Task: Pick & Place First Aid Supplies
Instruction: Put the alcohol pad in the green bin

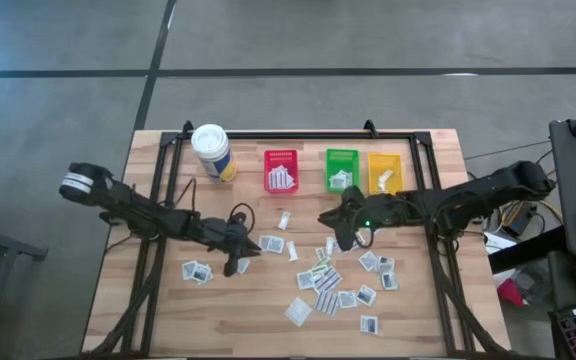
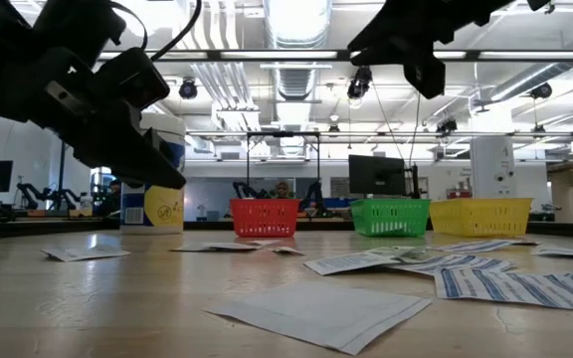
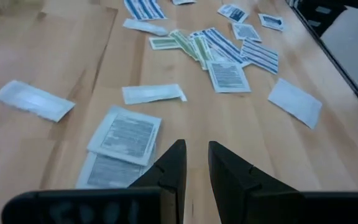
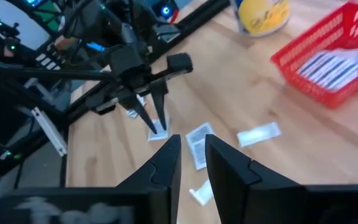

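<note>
White packets (image 1: 326, 278) mostly lay loose at lower centre of the tabletop (image 1: 158, 320); few sat in the red bin (image 1: 281, 171), green bin (image 1: 341, 169) and yellow bin (image 1: 385, 172). Left gripper (image 1: 231, 266) and right gripper (image 1: 344, 243) hovered, jaws narrow, empty.

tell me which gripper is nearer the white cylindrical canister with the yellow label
Left. The left gripper sits just below the canister; the right gripper is across the table, under the green bin.

Bright, even light falls from ceiling strip lamps (image 2: 296, 20) that blow out to white glare in the low view, shadows on the table (image 1: 158, 300) are soft and faint, and the nearest white packet (image 2: 316, 313) there lies blurred, as does each wrist view's lower edge.
</note>
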You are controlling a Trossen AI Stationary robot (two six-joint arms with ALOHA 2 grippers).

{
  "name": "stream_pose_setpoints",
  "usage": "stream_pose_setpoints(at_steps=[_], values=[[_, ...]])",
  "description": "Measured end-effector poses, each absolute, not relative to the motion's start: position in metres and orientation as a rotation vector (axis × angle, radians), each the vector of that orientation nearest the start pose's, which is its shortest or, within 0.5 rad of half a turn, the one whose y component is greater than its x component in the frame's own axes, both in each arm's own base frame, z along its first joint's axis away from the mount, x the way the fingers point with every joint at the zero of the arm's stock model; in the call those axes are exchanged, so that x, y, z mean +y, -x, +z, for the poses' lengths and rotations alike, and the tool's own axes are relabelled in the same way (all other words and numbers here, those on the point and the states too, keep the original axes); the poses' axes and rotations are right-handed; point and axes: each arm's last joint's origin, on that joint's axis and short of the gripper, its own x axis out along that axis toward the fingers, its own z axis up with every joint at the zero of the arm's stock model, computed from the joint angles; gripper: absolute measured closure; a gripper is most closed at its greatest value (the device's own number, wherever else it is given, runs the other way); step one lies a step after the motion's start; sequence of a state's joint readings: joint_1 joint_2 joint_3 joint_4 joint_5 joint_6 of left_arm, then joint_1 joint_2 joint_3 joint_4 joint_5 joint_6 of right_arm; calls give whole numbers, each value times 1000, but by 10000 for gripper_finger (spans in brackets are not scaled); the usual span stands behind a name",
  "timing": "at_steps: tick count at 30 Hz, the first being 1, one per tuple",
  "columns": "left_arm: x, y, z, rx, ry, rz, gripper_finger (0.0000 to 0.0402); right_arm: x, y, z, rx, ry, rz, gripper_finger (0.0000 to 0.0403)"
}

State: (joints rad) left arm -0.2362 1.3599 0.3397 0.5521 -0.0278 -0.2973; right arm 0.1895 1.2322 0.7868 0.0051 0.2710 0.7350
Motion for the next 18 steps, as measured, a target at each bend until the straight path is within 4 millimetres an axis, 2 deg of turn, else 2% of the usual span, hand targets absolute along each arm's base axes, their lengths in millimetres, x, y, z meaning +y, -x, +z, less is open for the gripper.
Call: stream_pose_setpoints(at_steps=[8, 14, 18], values=[[-61, -241, 128, 435, 198, -160, 337, 57, -286, 241, 371, -606, -193, 340], [-62, -255, 123, 438, 93, -103, 337, 62, -308, 224, 313, -547, -177, 338], [-61, -259, 116, 463, 67, -66, 337, 64, -318, 209, 338, -544, -186, 340]])
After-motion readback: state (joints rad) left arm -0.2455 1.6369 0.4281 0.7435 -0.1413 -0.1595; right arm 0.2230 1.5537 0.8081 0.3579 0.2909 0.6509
